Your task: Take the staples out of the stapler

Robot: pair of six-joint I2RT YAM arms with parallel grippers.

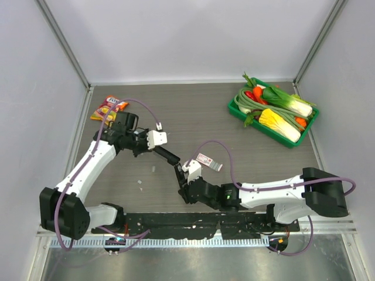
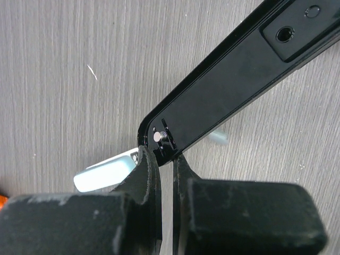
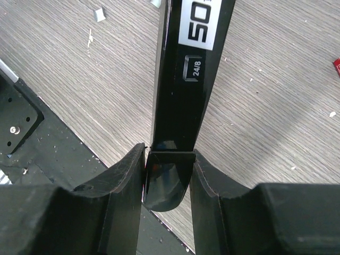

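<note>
Black stapler held between both arms: right fingers clamp one end, left fingers pinch opposite tip.

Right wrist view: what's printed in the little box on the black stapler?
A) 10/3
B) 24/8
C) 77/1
B, because the black stapler, pinched in the right claw, has 24/8 printed on it just below a big 50.

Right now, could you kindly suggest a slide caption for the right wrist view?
Right end effector clamps the rounded end of the black stapler, marked 24/8, over the grey table.
</note>
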